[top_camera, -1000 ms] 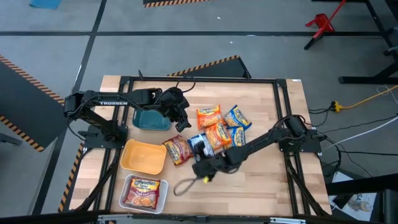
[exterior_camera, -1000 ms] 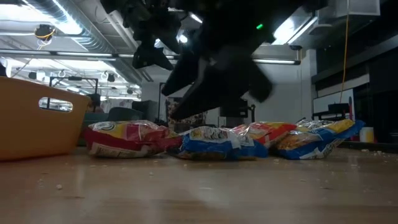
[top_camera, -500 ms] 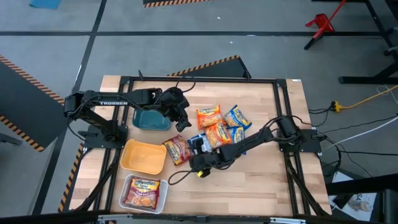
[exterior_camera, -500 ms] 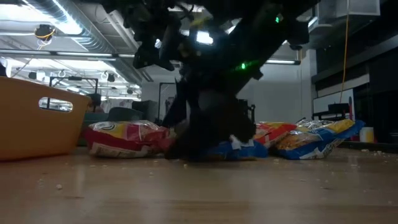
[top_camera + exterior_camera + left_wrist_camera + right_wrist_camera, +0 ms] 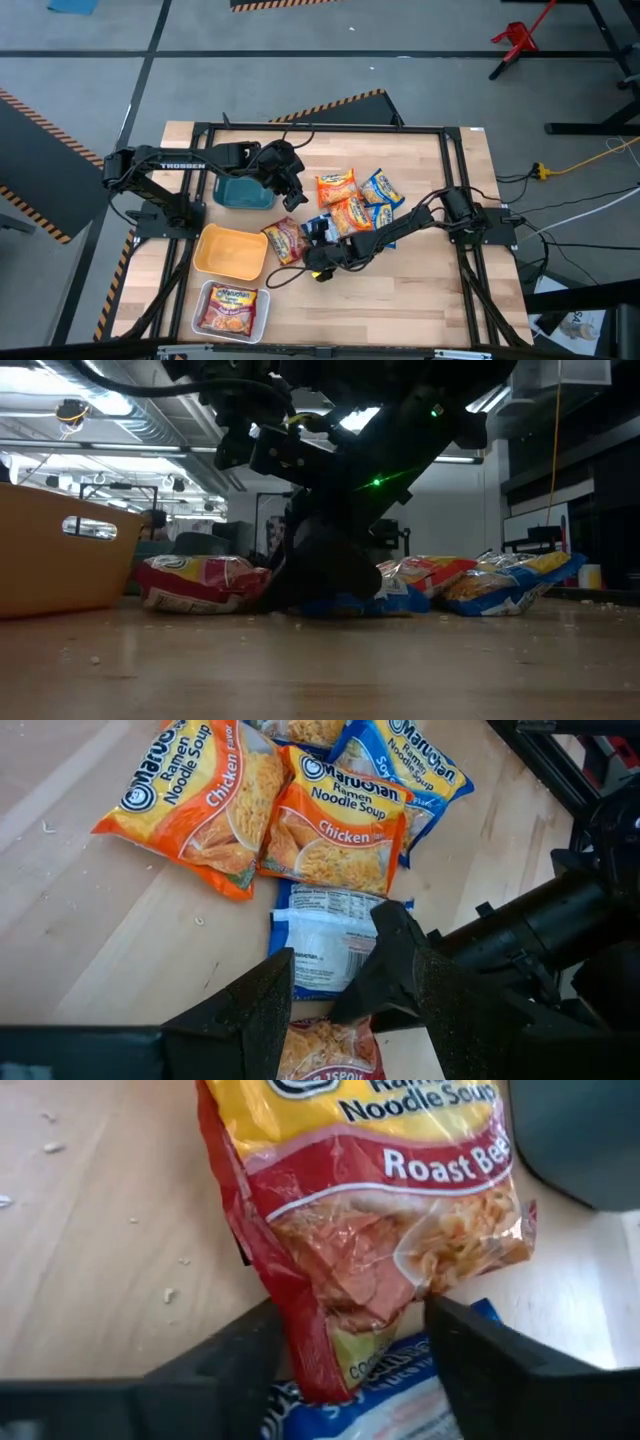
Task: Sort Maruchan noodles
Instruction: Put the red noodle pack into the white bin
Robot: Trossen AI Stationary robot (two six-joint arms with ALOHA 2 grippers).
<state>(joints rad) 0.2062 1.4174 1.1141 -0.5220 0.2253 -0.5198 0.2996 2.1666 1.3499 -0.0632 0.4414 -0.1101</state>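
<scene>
Six Maruchan packets lie loose mid-table: two orange (image 5: 336,187) (image 5: 350,215), two blue (image 5: 382,188) (image 5: 384,216), a blue one lying face down and a red Roast Beef one (image 5: 283,240). In the right wrist view the red packet's end (image 5: 370,1280) overlaps that blue packet (image 5: 390,1400). My right gripper (image 5: 317,263) (image 5: 355,1315) is open and low at the table, with the red packet's end between its fingers. My left gripper (image 5: 292,195) (image 5: 335,945) is open and hovers above the face-down blue packet. My right gripper stands low with one finger (image 5: 240,1350) on either side of the red packet's end (image 5: 345,1335), coming at a slant from the table's right side. I cannot tell whether the fingers touch the red packet or the blue one under it.
A teal tray (image 5: 242,192) sits under the left arm, a yellow tray (image 5: 230,252) nearer, and a white tray (image 5: 205,318) holding a red packet (image 5: 233,306) at the near edge. A cable loop (image 5: 282,279) hangs from the right wrist. Bare wood lies at the near right.
My right gripper has moved toward the table's left and far side and come down from above the table to table height, ending at the red and blue packets. Its cable loop trailed along. The packets and my left arm have stayed put.
</scene>
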